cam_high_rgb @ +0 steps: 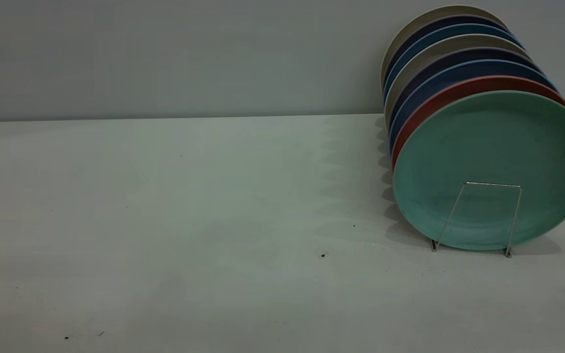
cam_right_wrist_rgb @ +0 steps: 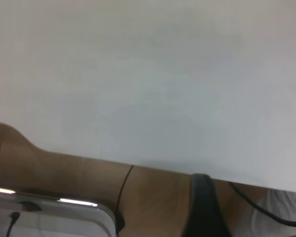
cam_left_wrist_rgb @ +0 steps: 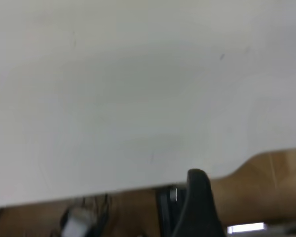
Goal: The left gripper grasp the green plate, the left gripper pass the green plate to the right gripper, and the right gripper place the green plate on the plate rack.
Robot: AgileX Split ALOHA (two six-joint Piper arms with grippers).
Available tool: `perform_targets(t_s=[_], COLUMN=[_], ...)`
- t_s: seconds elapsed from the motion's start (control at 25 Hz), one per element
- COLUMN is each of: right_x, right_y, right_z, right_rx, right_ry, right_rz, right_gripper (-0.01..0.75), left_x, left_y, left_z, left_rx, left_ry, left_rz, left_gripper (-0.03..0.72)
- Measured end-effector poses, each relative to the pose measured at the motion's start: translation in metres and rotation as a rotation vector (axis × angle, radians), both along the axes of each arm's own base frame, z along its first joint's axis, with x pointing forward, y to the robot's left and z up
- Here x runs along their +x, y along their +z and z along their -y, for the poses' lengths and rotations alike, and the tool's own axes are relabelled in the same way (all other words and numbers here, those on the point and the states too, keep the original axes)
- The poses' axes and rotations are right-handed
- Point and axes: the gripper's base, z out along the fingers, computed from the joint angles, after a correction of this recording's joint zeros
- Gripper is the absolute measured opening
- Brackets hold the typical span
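Observation:
The green plate (cam_high_rgb: 493, 166) stands upright at the front of the plate rack (cam_high_rgb: 493, 184), at the right of the table in the exterior view. One silver wire loop of the rack crosses the plate's lower face. Neither arm shows in the exterior view. My left gripper (cam_left_wrist_rgb: 197, 202) shows only as a black tip in the left wrist view, over the table's edge, with nothing held in sight. My right gripper (cam_right_wrist_rgb: 203, 207) shows the same way in the right wrist view, over the table's edge. Neither wrist view shows the plate or the rack.
Behind the green plate a salmon-pink plate (cam_high_rgb: 439, 100), several blue plates (cam_high_rgb: 459, 71) and beige plates (cam_high_rgb: 424, 22) stand in the rack. The white table (cam_high_rgb: 165, 220) stretches left of the rack. Brown floor (cam_left_wrist_rgb: 266, 173) lies beyond the table's edge, also in the right wrist view (cam_right_wrist_rgb: 79, 173).

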Motion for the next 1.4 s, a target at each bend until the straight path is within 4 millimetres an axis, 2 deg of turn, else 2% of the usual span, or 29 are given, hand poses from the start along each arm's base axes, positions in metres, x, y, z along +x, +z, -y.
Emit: perform_targets(t_s=[0.16, 0.32, 0.52, 1.4], right_x=[-0.012, -0.034, -0.059, -0.060], right_y=[0.004, 0.009, 0.009, 0.009], right_z=[0.003, 0.006, 0.007, 0.007], right_rx=[0.014, 0.028, 0.032, 0.028], right_ry=[-0.030, -0.090, -0.146, -0.161], right_rz=[0.090, 0.248, 0.407, 0.408], right_gripper=[0.527, 0.527, 0.527, 0.527], left_x=[-0.015, -0.026, -0.032, -0.037], left_y=[0.001, 0.001, 0.000, -0.001], left_z=[0.000, -0.001, -0.001, -0.001], left_rx=[-0.003, -0.006, -0.007, -0.013], left_ry=[0.001, 0.002, 0.002, -0.015], left_rz=[0.101, 0.182, 0.211, 0.244], left_gripper=[0.589, 0.589, 0.589, 0.589])
